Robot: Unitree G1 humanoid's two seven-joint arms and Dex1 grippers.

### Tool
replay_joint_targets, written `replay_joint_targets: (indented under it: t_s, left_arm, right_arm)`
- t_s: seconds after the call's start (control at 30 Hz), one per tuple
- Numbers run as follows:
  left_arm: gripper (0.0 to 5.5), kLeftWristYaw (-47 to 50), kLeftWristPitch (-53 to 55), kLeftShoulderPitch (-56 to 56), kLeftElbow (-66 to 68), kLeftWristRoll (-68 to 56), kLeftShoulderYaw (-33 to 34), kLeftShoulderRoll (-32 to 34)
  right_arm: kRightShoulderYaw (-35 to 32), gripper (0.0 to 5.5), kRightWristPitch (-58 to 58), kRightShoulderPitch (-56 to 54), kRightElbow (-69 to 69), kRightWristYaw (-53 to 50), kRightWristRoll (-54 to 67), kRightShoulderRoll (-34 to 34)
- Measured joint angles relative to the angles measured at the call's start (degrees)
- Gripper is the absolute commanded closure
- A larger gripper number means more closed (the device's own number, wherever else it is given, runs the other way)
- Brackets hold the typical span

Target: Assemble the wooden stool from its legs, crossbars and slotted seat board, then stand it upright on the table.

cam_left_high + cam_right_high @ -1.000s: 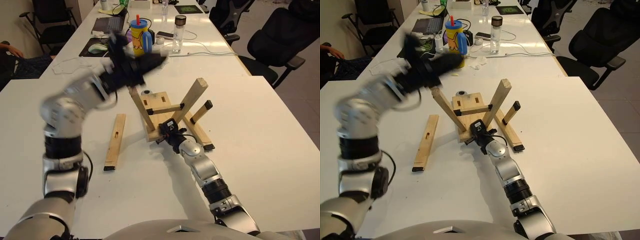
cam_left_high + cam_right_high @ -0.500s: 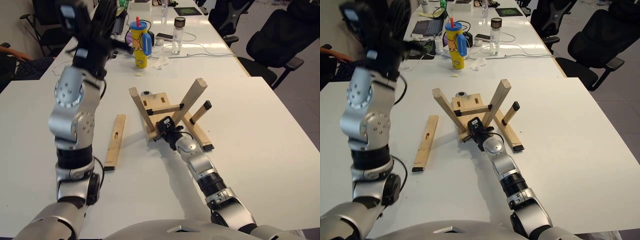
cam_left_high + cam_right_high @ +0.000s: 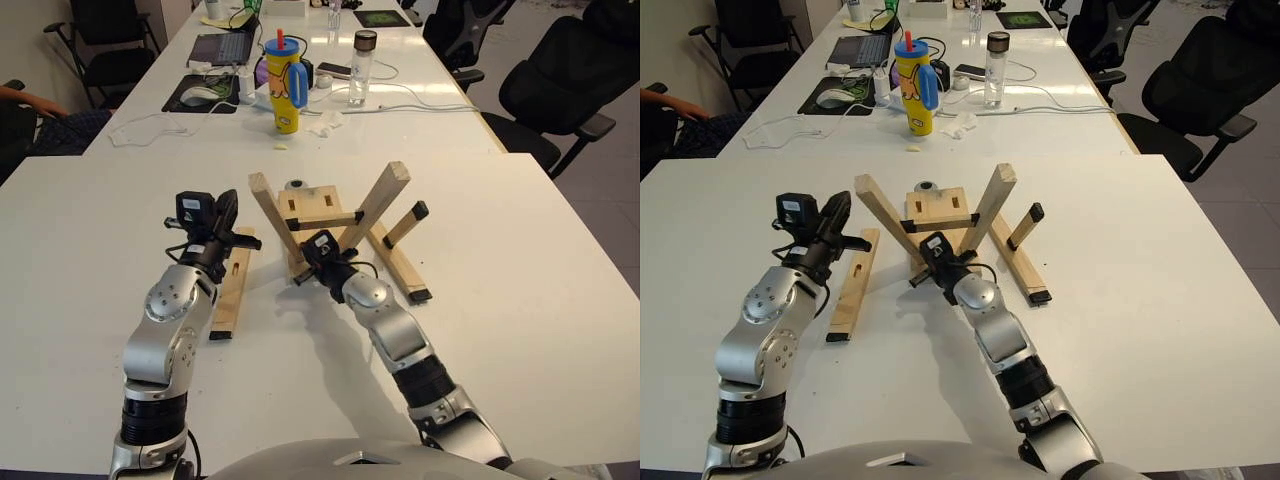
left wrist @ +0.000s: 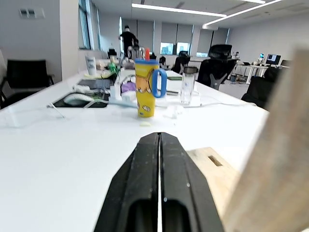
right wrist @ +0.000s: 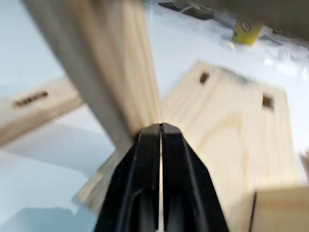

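left fingers (image 4: 140,193), right fingers (image 5: 140,193): pressed together | spread left, pinch pale slotted wood leg (image 3: 230,295) mid | leg: 9 o'clock of half-built wood stool (image 3: 383,200)

Splayed stool legs (image 3: 382,200) and a loose leg (image 3: 228,300) crowd mid-table; tabletop (image 3: 520,260) to their right lies open.

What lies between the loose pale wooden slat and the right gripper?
Bare white table and the stool's left leg, in the left eye view: nothing else lies between the flat, slotted pale wooden slat and the right gripper.
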Motion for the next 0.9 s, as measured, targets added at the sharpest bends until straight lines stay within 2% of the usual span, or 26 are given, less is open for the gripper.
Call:
replay_joint_targets:
  t_s: [0.17, 0.3, 0.43, 0.57, 0.67, 0.77, 0.9]
  left_arm:
    - [5.48, 0.5, 1.9, 0.1, -0.5, 0.6, -0.6, -0.4]
    - [5.48, 1.2, 2.5, 0.0, -2.1, 1.6, -1.2, -1.2]
    - [5.48, 2.1, 2.7, 1.6, -3.5, 2.7, -0.6, -1.4]
    - [5.48, 5.2, 2.4, 3.7, -5.7, 4.6, 2.1, -2.2]
    - [5.48, 6.9, 0.8, 3.6, -7.1, 6.1, 4.2, -2.5]
    - [5.48, 8.1, -0.5, 2.8, -7.4, 7.6, 4.9, -3.0]
    - [5.48, 8.4, -1.7, 1.4, -7.3, 8.7, 4.8, -3.4]
  right_arm:
    - [0.5, 5.5, 6.1, -0.3, -1.1, -1.3, -0.3, 2.1]
    - [0.2, 5.5, 10.4, 1.7, -11.0, 0.3, 0.2, -0.3]
    - [-3.4, 5.5, 11.4, 10.7, -26.6, 5.8, 7.0, -4.8]
    - [-10.7, 5.5, 6.9, 22.6, -42.0, 11.2, 15.4, -10.0]
    - [-18.9, 5.5, 0.8, 26.2, -44.7, 6.9, 15.3, -10.3]
    - [-26.3, 5.5, -3.1, 22.1, -44.8, -2.4, 11.3, -8.6]
    - [-28.1, 5.5, -2.4, 12.9, -39.7, -8.6, 8.8, -7.8]
